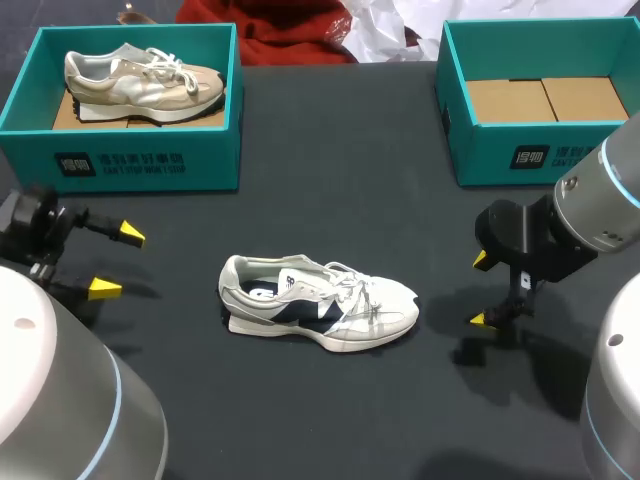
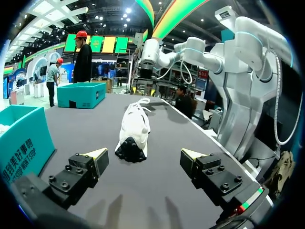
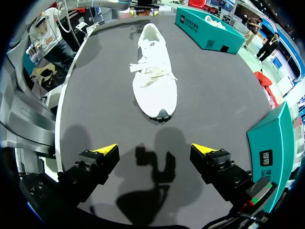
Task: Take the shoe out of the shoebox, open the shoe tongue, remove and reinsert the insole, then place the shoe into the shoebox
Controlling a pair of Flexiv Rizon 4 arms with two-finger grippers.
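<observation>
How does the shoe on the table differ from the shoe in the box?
The white shoe has dark navy panels; the boxed shoe is beige and cream. The white shoe rests on the table; the boxed shoe sits inside the left shoebox. Both are laced sneakers, toes pointing alike.

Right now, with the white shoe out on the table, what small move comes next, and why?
Probably ease the left gripper toward the heel of the white shoe to steady it: the shoe stands untouched, heel facing that open gripper, right gripper open off its toe.

Silver-white arms (image 1: 600, 190) with blue rings bear black, screw-studded, yellow-tipped left gripper (image 2: 144, 153) and right gripper (image 3: 153, 149)
</observation>
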